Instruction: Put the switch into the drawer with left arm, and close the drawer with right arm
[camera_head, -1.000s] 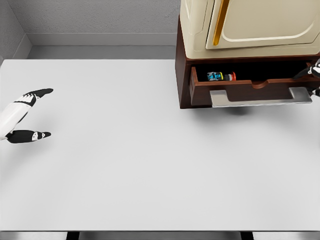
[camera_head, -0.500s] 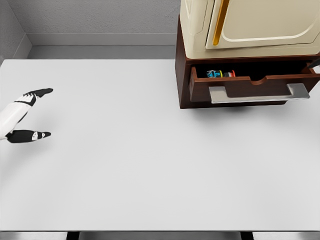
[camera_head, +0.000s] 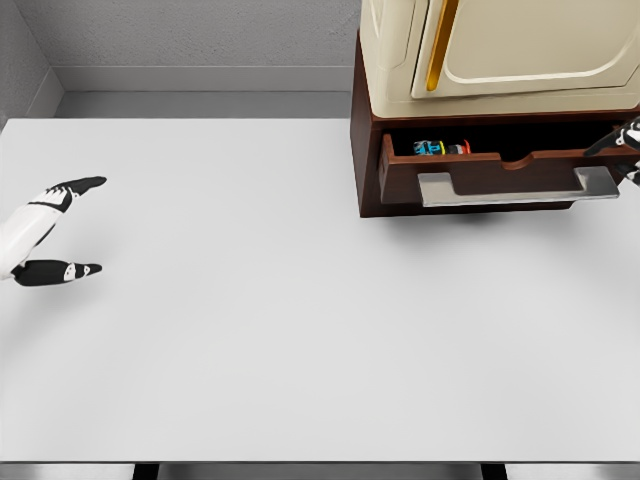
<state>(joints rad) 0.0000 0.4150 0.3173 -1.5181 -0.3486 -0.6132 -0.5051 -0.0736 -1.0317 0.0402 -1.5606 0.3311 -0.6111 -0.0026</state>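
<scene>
Right hand (camera_head: 628, 150) at frame edge beside right end of drawer (camera_head: 500, 172); finger state impossible to tell. Left hand (camera_head: 55, 230) resting far left, fingers spread, empty. Switch (camera_head: 440, 148) inside partly open drawer. Advised: push drawer front squarely, steady, avoid skewing against cabinet (camera_head: 500, 60).

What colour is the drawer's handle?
Light grey, metallic-looking handle across the dark brown drawer front; the head view shows it.
</scene>
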